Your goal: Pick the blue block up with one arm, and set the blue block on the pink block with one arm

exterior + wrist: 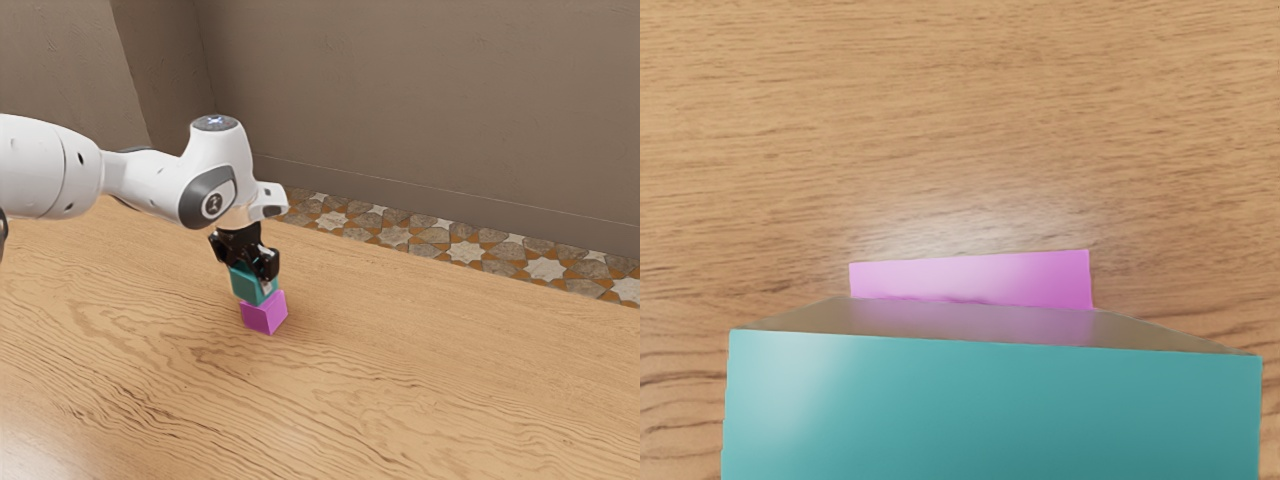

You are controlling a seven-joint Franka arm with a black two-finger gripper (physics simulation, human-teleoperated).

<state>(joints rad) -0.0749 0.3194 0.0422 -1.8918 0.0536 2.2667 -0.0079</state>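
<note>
Exterior view
- Arm (130,180): white, mine, entering from the exterior view's left and bending down toward the table's middle.
- Gripper (250,272): black, pointing down, directly over the two blocks. My jaws are closed on the blue block, one finger on each of two opposite sides.
- Blue block (249,286): teal-tinted cube, clamped at its upper part. It sits on top of the pink block, set a little toward the exterior view's left of it. The two look to be touching.
- Pink block (265,314): magenta cube, flat on the table, under the blue block.
- Table (420,380): light wood with strong grain.
- Tiled floor (480,248): star pattern, beyond the table's far edge.
- Wall (450,90): plain brown, behind the floor.

Wrist view
- Blue block (990,410): broad teal face just under my hand.
- Pink block (970,279): narrow strip showing past the blue block's far edge, directly below it.
- Table (940,120): wood grain around both blocks, with a pale sheen just beyond the pink block.
</note>
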